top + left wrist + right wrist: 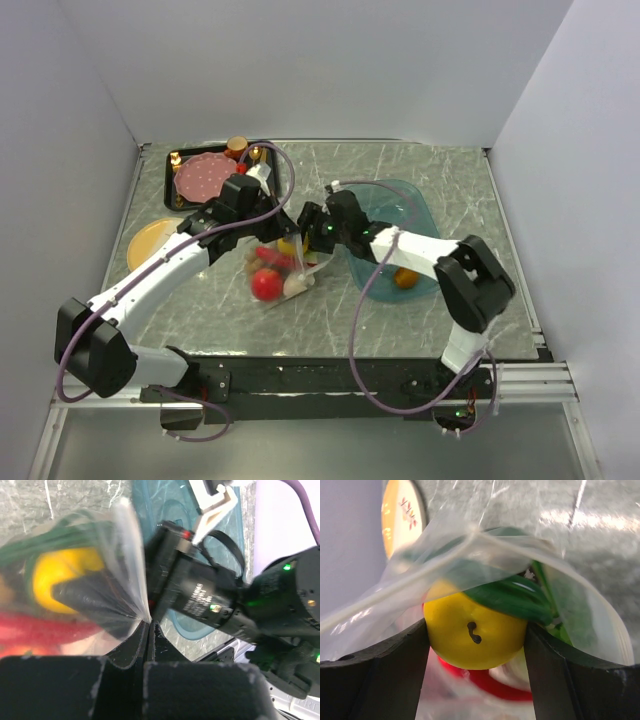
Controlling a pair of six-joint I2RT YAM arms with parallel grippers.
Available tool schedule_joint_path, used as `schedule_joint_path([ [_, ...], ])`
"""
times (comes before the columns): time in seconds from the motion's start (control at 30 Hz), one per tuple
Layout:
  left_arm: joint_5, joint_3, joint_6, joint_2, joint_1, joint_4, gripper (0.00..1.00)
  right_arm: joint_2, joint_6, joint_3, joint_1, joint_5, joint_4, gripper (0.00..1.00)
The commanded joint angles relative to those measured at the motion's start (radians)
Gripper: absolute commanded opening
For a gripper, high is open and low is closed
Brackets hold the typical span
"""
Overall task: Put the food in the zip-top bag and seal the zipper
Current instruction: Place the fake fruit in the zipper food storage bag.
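The clear zip-top bag point(283, 272) lies at mid-table, holding a red apple point(266, 285), a white piece point(297, 286) and green leaves point(510, 597). My left gripper point(262, 228) is shut on a gathered fold of the bag's plastic point(131, 587) near its mouth edge, lifting it. My right gripper point(303, 238) is at the bag's mouth, its fingers point(395, 665) pressed on both sides of the yellow round fruit point(475, 635). The whitish zipper strip point(395, 594) arches over the fruit, unsealed. The yellow fruit point(62, 577) also shows through the plastic in the left wrist view.
A teal oval tray point(418, 215) right of the bag holds an orange round fruit point(405, 278). A black tray at the back left holds a pink dotted plate point(203, 176) and a brown cup point(237, 146). A yellow plate point(152, 240) lies at the left.
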Motion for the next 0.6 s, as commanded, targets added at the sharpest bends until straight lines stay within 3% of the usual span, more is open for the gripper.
schedule_joint_path([
  [0.0,0.031,-0.002,0.007,-0.050,0.001,0.052,0.01,0.081,-0.015,0.098,0.029,0.111,-0.043,0.30],
  [0.07,0.014,0.008,0.015,-0.047,0.001,0.036,0.01,0.089,-0.027,0.097,0.032,0.086,-0.045,0.34],
  [0.2,-0.021,0.009,0.012,-0.043,0.001,0.018,0.01,0.010,-0.035,-0.032,0.029,0.031,0.102,0.59],
  [0.37,-0.079,0.005,0.003,-0.054,0.001,-0.010,0.01,-0.069,-0.073,-0.075,0.029,0.043,0.128,0.68],
  [0.53,-0.127,0.013,0.010,-0.062,0.001,-0.037,0.01,-0.128,-0.110,-0.039,0.029,0.095,0.014,0.74],
  [0.57,-0.130,0.013,0.012,-0.062,0.001,-0.039,0.01,-0.139,-0.118,-0.040,0.029,0.102,0.007,0.79],
])
